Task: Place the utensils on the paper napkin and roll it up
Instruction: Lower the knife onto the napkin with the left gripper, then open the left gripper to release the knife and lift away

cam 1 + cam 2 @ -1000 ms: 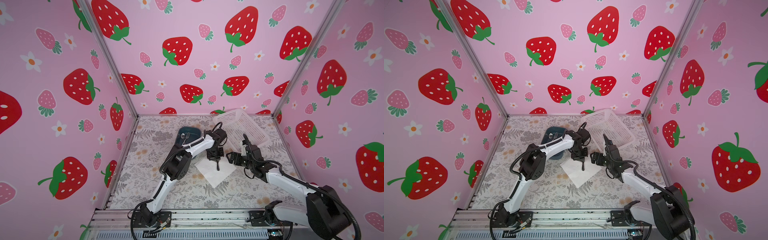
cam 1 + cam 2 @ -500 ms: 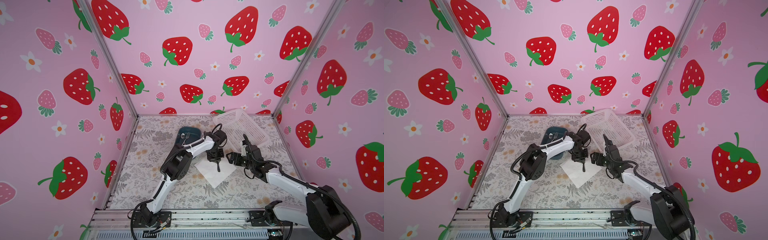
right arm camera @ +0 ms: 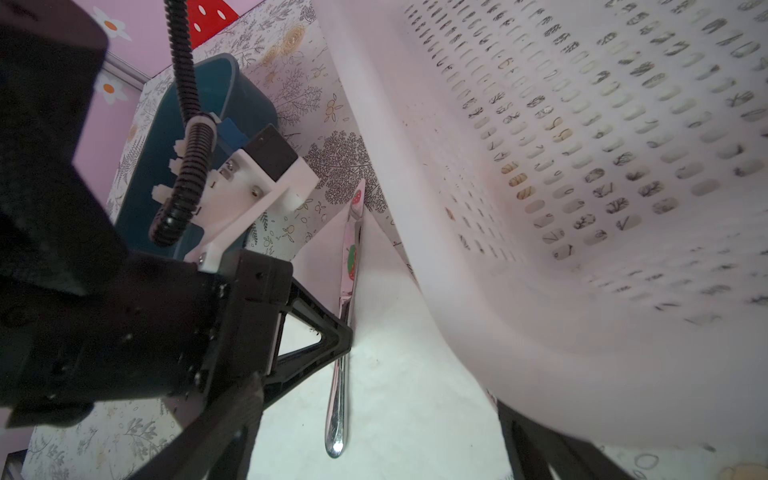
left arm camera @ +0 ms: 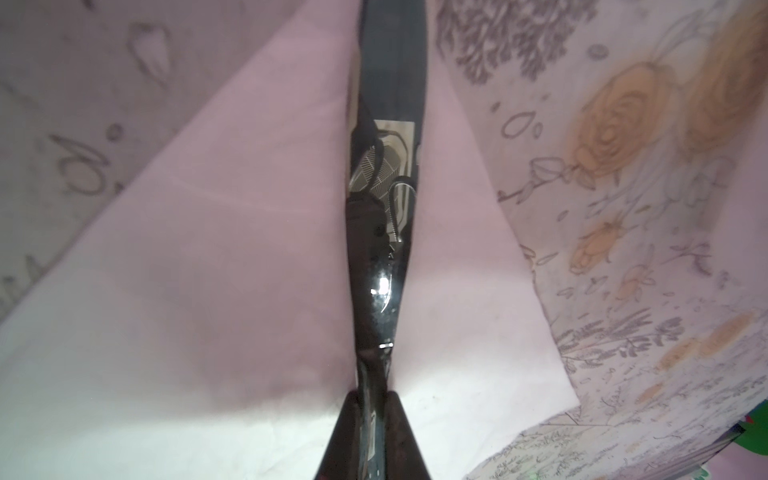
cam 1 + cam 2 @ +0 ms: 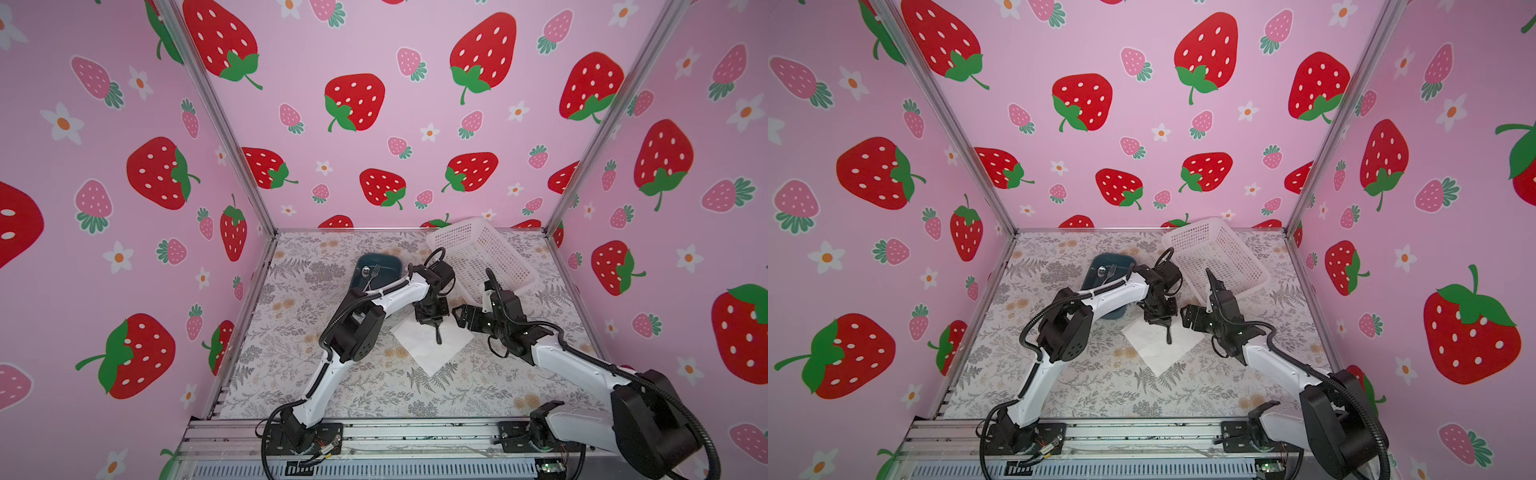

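1. In both top views: shows the left gripper (image 5: pixel 435 325) clamped on the knife (image 5: pixel 438 337), low over the paper napkin (image 5: pixel 428 353), a white diamond on the floral tabletop (image 5: pixel 286 345). Puts the right gripper (image 5: pixel 473 296) just beside it, spread wide, holding nothing, close to a corner of the white basket (image 5: pixel 486 253). Finds the spoon (image 5: pixel 365 272) and fork (image 5: pixel 376 271) in the blue tub (image 5: pixel 386 262), right beside the napkin.
2. In the left wrist view: looks down the length of the knife, pinched between the two dark fingers (image 4: pixel 338 451), with napkin to either side and tabletop beyond. Cannot tell contact with the paper from here.
3. In the right wrist view: shows the knife running along the napkin toward one corner, blade tip about at that corner, handle end over the paper. Looks laid down, or nearly so. Catches the right gripper's own fingers far apart at the frame edge.
4. Judged step: setting down the first utensil. To do it well:
   - Lower until flat, open slowly, then lift straight up to avoid dragging or lifting the thin paper.
   - Better to seat it nearer the middle, leaving room alongside for spoon and fork and a free corner for starting the roll.
   - Keep the right gripper clear of the basket wall.
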Available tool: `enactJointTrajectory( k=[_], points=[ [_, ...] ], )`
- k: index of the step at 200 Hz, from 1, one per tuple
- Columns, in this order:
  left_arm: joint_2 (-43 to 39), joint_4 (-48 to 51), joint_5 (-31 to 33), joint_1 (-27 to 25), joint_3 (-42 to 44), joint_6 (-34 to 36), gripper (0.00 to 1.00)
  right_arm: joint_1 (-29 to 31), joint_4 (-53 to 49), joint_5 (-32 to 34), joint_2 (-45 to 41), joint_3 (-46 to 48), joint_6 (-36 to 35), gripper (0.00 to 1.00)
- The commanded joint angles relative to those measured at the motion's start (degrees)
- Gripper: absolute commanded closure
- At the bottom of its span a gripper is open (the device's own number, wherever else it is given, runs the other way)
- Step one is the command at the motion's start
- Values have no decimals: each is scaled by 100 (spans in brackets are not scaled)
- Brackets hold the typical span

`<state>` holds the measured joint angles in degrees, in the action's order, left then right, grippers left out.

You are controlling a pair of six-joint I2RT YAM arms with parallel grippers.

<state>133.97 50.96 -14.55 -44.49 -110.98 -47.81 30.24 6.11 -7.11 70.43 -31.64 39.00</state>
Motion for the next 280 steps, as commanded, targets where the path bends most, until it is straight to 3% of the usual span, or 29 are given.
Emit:
enactJointTrajectory(
  k=[1,179,280],
  points=[
    [-309,52,113,-46,54,-74,87,-27,41,-8,45,74,28,10],
    [-54,-183,-57,-78,174,-137,83,-27,39,42,36,122,91,10],
    [119,-51,-66,-64,-3,113,87,-26,0,72,1,96,80,10]
  ],
)
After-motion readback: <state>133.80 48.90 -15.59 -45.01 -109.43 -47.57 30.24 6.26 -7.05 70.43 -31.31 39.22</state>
